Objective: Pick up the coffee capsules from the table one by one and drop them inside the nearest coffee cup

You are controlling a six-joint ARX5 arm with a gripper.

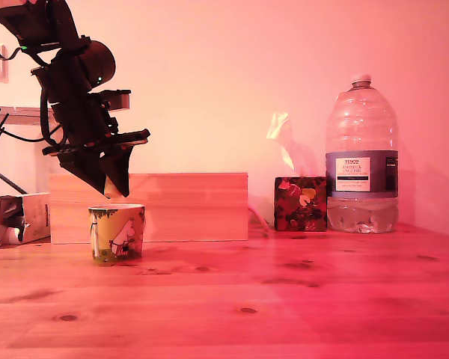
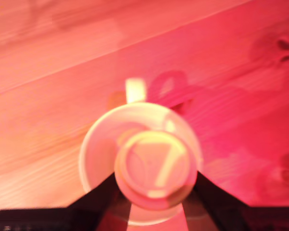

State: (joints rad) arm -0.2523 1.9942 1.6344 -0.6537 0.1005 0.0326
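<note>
Pine boards, tinted red, are making up the table. Behind it a pale wooden box is lying along the wall, with a patterned tissue box and a tall water bottle standing toward the exterior view's right. The gripper is hanging directly above the yellow-green coffee cup, nothing blocking between them. From the wrist view, its fingers are pinching a cream coffee capsule over the mug's open mouth; the mug's contents are hidden.
</note>
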